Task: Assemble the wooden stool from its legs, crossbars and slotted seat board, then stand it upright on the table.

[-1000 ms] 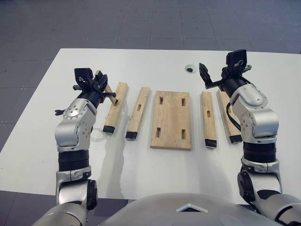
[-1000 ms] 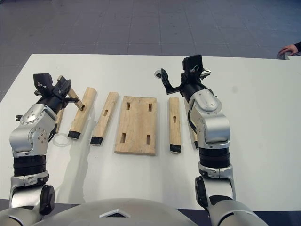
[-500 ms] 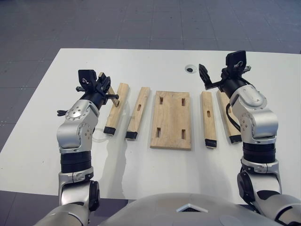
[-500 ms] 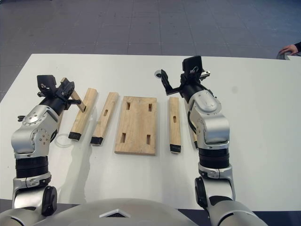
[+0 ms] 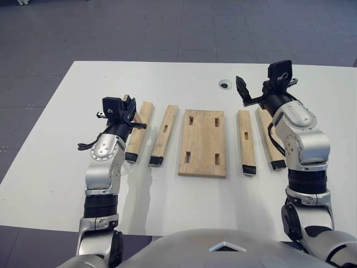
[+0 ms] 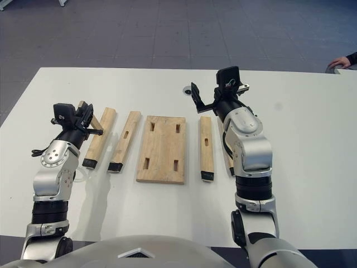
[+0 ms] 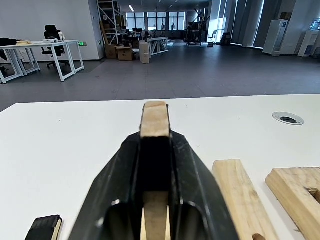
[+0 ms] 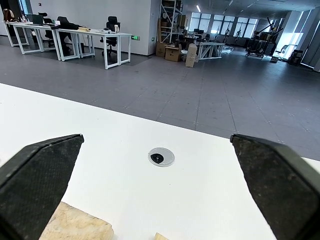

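Stool parts flat on the bench point(image 5: 167, 78), one crossbar point(image 7: 154, 116) gripped.
Head view: seat board point(image 5: 203, 142) central, paired legs point(image 5: 163, 134) at 9 and 3 o'clock, close-set, crowding any grasp. Left wrist view: left gripper point(image 7: 155, 150) clamped on the crossbar; stiff, light wood, likely best pinched mid-length. Right wrist view: right gripper point(image 8: 156, 137) spread wide, cable grommet point(image 8: 161, 157) at 12 o'clock.

Head stereo pair looks down over white rectangular table point(image 5: 184, 72); low wrist cameras face outward, sharing round grey cable grommet point(image 8: 161, 157).
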`<state>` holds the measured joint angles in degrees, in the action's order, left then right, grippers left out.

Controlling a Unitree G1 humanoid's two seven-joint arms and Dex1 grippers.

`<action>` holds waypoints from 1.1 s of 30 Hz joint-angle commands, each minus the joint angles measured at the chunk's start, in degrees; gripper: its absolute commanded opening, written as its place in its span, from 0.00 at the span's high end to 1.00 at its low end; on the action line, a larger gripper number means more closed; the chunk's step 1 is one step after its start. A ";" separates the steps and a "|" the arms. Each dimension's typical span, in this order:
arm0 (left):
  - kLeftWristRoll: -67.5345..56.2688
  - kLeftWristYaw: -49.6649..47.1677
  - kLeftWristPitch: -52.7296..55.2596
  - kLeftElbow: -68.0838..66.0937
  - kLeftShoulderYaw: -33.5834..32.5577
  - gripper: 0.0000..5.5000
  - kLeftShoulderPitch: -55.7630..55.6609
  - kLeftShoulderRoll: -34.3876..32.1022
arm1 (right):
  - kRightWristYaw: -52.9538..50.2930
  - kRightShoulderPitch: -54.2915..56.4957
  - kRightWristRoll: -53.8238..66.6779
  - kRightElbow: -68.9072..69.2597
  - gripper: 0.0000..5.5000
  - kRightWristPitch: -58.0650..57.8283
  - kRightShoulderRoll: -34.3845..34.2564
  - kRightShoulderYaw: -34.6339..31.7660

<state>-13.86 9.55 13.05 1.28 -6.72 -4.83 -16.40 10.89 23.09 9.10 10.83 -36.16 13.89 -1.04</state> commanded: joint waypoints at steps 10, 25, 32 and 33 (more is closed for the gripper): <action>1.45 1.93 3.03 -15.14 1.32 0.92 8.85 0.86 | 0.57 0.41 -0.17 0.84 0.01 -0.36 0.28 0.23; 0.21 -13.54 19.73 12.20 0.82 0.92 2.36 8.24 | 1.42 0.82 -0.62 0.06 0.01 0.12 0.45 0.73; 3.64 -12.75 18.45 12.10 0.77 0.87 2.16 6.53 | 1.81 1.08 -0.57 -0.34 0.01 0.50 0.12 0.90; 3.91 -12.72 18.14 12.44 0.82 0.85 1.93 6.49 | 1.83 1.07 -0.63 -0.32 0.01 0.45 0.13 0.92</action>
<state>-11.06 -3.21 29.64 15.08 -6.34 -4.42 -9.58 12.49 23.21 8.71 10.71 -36.16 13.96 -0.45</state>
